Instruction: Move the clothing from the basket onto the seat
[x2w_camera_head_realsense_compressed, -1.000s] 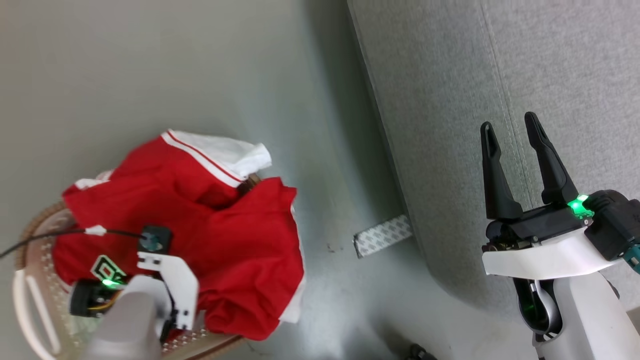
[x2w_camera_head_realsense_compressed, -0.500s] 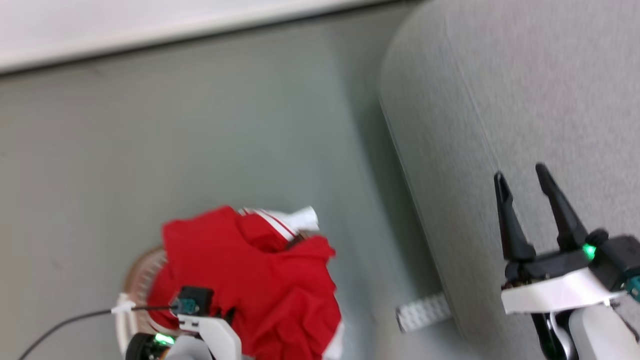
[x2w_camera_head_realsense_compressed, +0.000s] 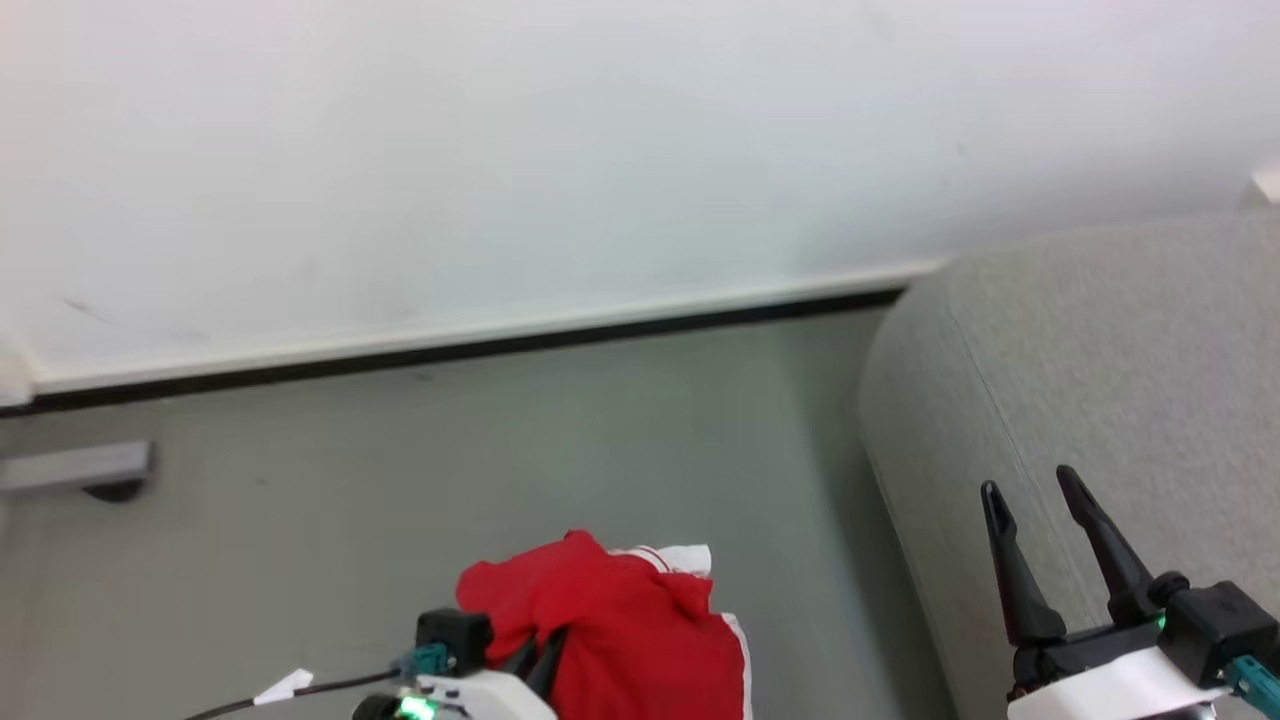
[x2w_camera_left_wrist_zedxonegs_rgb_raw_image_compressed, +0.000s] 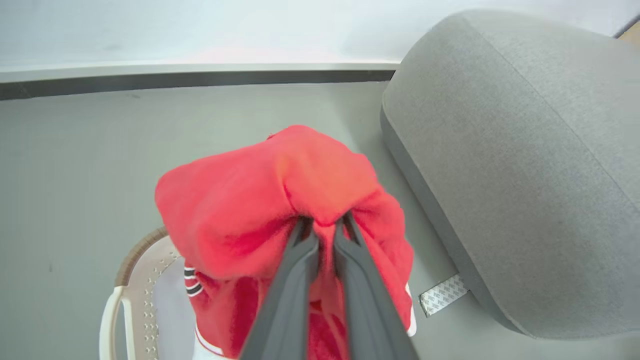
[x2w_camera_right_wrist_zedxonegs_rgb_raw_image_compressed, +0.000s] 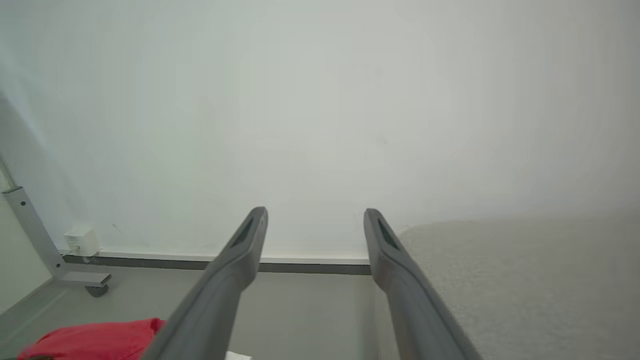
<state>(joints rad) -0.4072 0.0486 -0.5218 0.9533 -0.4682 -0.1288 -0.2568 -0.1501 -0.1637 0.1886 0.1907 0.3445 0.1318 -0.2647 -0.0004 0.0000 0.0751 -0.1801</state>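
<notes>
The clothing (x2w_camera_left_wrist_zedxonegs_rgb_raw_image_compressed: 240, 210) hangs pinched in left end effector (x2w_camera_left_wrist_zedxonegs_rgb_raw_image_compressed: 322, 225) over basket (x2w_camera_left_wrist_zedxonegs_rgb_raw_image_compressed: 140, 255); right end effector (x2w_camera_head_realsense_compressed: 1028, 482) wide, empty. Raise clear before swinging to seat (x2w_camera_left_wrist_zedxonegs_rgb_raw_image_compressed: 525, 150).

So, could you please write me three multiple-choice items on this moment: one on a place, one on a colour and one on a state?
1. In the left wrist view, where is the seat relative to the basket?
A) right of it
B) left of it
C) under it

2. What colour is most of the clothing?
A) blue
B) red
C) green

3. How is the right gripper?
A) shut on the clothing
B) shut, empty
C) open, empty

1 A: the seat fills that view's right and the basket sits lower left.
2 B: the cloth pinched by the left gripper is bright red.
3 C: its jaws stand apart with nothing between.
</notes>
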